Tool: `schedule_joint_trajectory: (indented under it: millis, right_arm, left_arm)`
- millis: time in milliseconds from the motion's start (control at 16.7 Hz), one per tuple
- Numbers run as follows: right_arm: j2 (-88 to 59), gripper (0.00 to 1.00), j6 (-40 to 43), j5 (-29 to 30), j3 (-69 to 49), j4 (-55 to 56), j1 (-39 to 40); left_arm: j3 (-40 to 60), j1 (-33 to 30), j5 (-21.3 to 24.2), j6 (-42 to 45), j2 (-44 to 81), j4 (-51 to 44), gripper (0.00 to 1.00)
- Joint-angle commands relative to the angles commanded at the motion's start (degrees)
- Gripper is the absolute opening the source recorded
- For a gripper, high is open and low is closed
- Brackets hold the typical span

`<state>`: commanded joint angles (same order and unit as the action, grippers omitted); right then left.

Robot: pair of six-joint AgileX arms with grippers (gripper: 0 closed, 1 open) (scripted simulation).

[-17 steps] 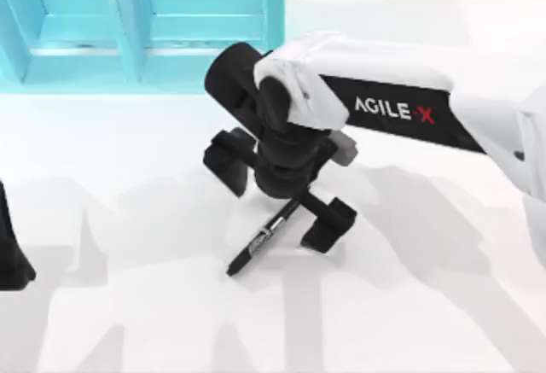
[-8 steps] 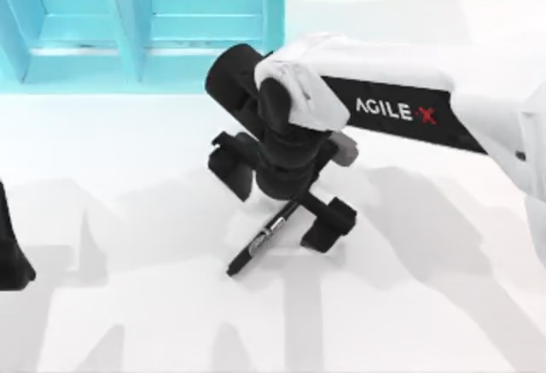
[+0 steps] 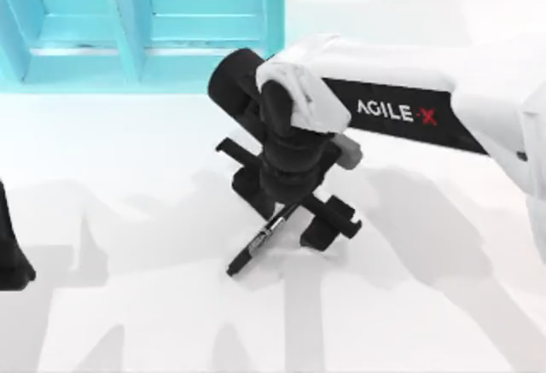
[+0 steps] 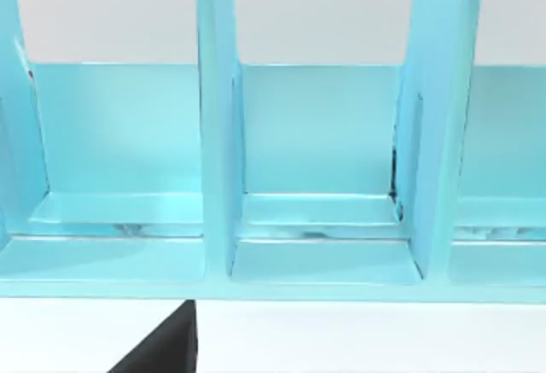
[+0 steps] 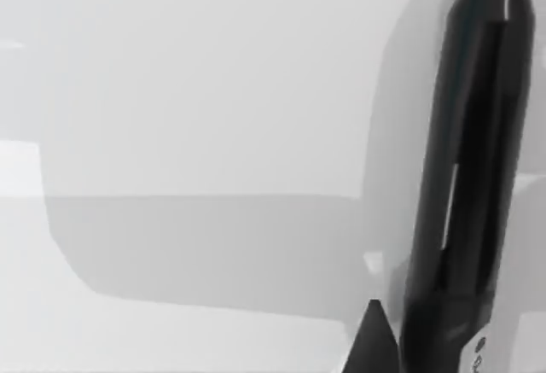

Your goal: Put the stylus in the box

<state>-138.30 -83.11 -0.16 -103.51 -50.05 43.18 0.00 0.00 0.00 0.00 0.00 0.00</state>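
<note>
Stylus [image 3: 260, 239] lies on the table between the right end effector [image 3: 286, 204]'s spread fingers.

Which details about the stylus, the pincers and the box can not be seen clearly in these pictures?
- Stylus, top view: upper end hidden under the right pincer; whether it is clamped is unclear.
- Stylus markings: too small to read.
- Left pincer: cut off at the left edge.
- Blue box: cut off by the top edge.

white table [image 3: 128, 322], stylus [image 3: 260, 241] lying mid, blue box [image 3: 205, 27] at back
</note>
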Motion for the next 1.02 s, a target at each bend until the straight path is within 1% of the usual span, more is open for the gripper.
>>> schedule_joint_trajectory:
  millis: [60,120,540,600,720,840,1020]
  right_arm:
    - [0.0,0.02,0.0,0.0,0.0,0.0,0.0]
    - [0.0,0.0,0.0,0.0,0.0,0.0,0.0]
    - [0.0,0.0,0.0,0.0,0.0,0.0,0.0]
    - [4.38,0.0,2.04,0.38,0.62,-4.63,-0.27]
    - [4.49,0.0,2.08,0.33,-0.29,-5.53,-0.18]
    - [4.85,0.0,2.01,0.27,-3.45,-8.82,-0.12]
    - [5.85,0.0,1.9,0.25,-9.84,-17.56,-0.21]
  left_arm:
    - [0.0,0.0,0.0,0.0,0.0,0.0,1.0]
    - [0.0,0.0,0.0,0.0,0.0,0.0,1.0]
    - [0.0,0.0,0.0,0.0,0.0,0.0,1.0]
    - [0.0,0.0,0.0,0.0,0.0,0.0,1.0]
    - [0.0,0.0,0.0,0.0,0.0,0.0,1.0]
    - [0.0,0.0,0.0,0.0,0.0,0.0,1.0]
    - [0.0,0.0,0.0,0.0,0.0,0.0,1.0]
